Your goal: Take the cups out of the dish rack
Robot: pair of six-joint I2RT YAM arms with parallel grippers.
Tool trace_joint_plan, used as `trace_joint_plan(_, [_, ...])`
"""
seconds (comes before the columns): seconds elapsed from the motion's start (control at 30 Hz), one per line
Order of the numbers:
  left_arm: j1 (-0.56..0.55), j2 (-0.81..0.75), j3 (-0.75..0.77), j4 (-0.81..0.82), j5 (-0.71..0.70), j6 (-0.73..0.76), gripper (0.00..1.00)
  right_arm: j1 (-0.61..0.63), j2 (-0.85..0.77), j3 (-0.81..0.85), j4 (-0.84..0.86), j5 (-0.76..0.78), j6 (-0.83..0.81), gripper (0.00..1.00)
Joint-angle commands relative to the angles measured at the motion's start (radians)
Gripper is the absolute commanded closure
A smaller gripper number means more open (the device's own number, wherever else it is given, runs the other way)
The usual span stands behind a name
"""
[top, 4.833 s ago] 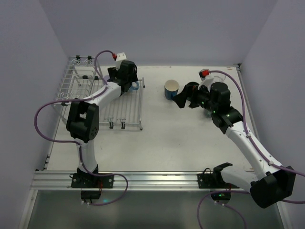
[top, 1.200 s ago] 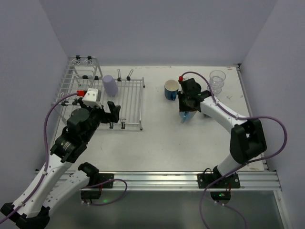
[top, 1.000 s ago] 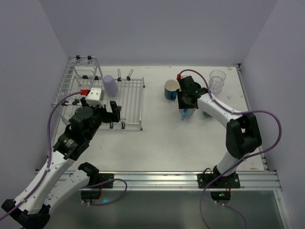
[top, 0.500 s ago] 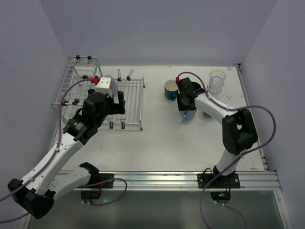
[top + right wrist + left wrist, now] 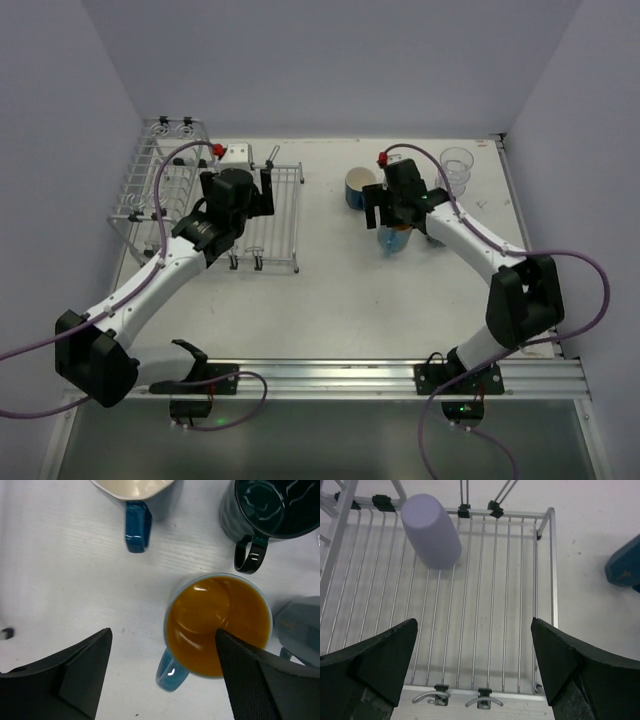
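While the left claw (image 5: 472,650) is hanging spread wide over the silver wire dish rack (image 5: 553,580) at the far left corner of the white tabletop (image 5: 340,290), where a lavender cylindrical cup (image 5: 431,531) is sitting near the grid's far edge, the right claw (image 5: 162,655) is hovering, jaws apart, above a light-blue amber-lined ceramic mug (image 5: 217,625) standing right of the table's centre beside a dark teal mug (image 5: 272,510).

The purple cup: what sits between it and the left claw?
Only bare wires of the dish rack, as the left wrist view shows; nothing else lies between the lavender cup and the open left gripper.
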Motion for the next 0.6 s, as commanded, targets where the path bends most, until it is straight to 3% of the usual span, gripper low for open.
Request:
trace_joint_plan(0.0, [0.050, 0.086, 0.074, 0.123, -0.119, -0.034, 0.00, 0.002, -0.172, -0.032, 0.078, -0.065, 0.017, 0.13])
trace_joint_plan(0.1, [0.102, 0.176, 0.118, 0.149, -0.094, -0.059, 0.00, 0.019, -0.290, -0.106, 0.132, -0.114, 0.034, 0.07])
trace_joint_plan(0.27, [0.139, 0.323, 0.175, 0.218, -0.202, -0.065, 0.00, 0.029, -0.425, -0.175, 0.228, -0.205, 0.052, 0.06])
trace_joint_plan(0.57, [0.191, 0.498, 0.206, 0.403, -0.262, -0.048, 0.00, 0.039, -0.491, -0.204, 0.281, -0.338, 0.068, 0.06])
